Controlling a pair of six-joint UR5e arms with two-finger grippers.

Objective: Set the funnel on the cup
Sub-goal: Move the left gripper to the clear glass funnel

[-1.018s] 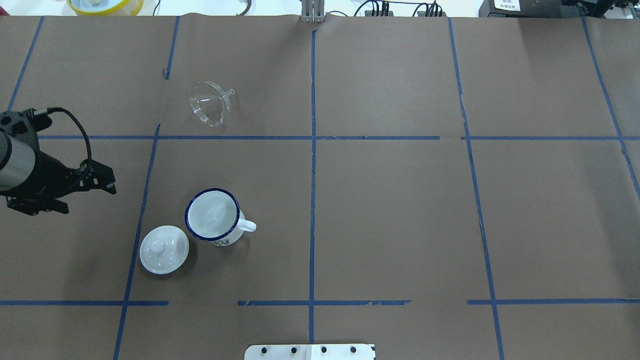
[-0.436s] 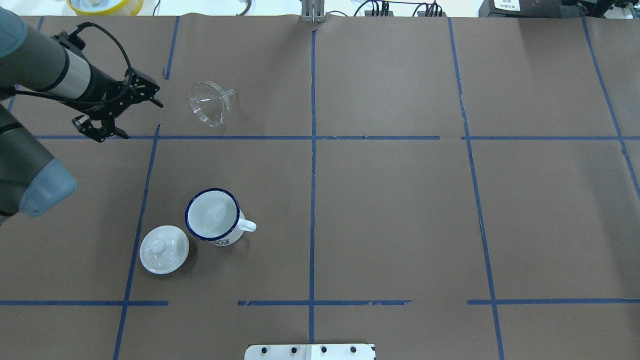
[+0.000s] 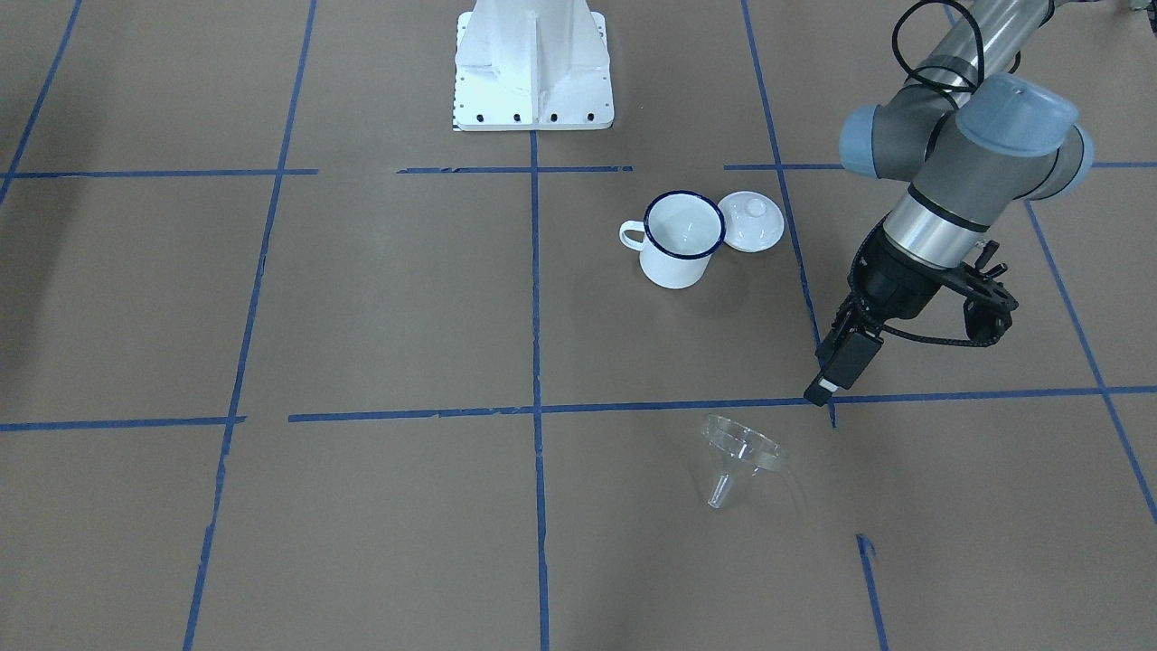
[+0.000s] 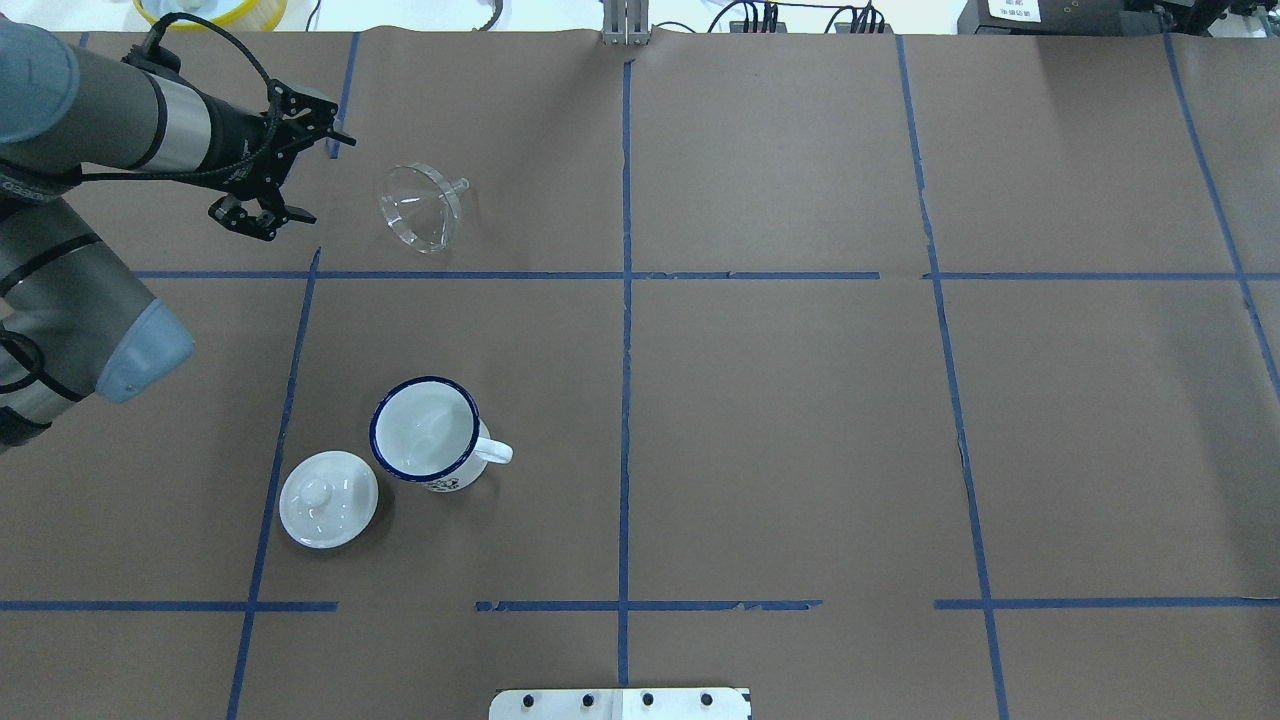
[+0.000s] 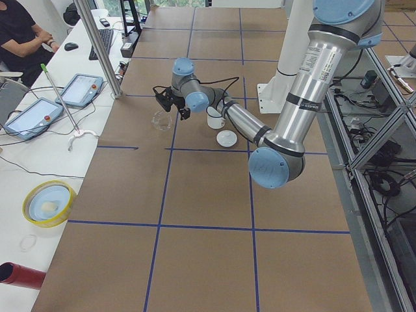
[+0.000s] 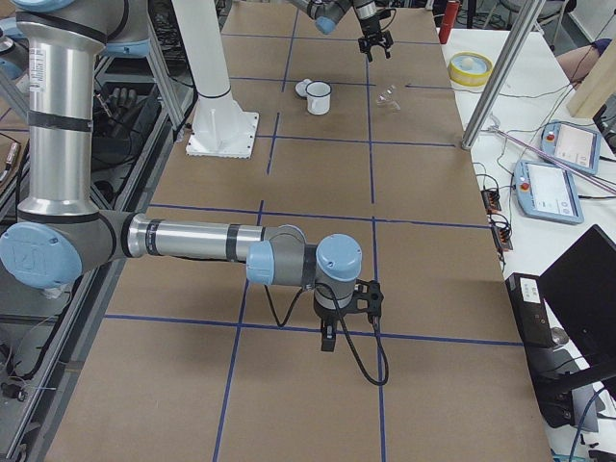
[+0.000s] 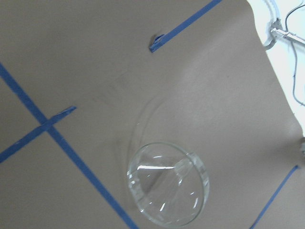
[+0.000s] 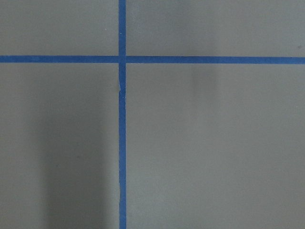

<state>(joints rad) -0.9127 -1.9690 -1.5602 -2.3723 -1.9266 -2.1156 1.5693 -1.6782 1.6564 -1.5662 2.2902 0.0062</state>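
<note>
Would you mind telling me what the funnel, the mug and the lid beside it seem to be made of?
The funnel looks like clear glossy plastic, possibly glass: the paper shows through it. The mug appears to be white enamelled metal, given its dark blue rim and sheen. The lid is glossy white, enamel or ceramic.

1 funnel (image 4: 420,207), 1 cup (image 4: 425,432), 1 domed lid (image 4: 328,498); 2 arms: left arm (image 4: 110,130), right arm (image 6: 192,239).

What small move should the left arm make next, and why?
Probably ease the left gripper toward the funnel: its jaws stand open beside it, not yet around the rim, and the funnel lies tipped on its side, apart from the cup.
</note>
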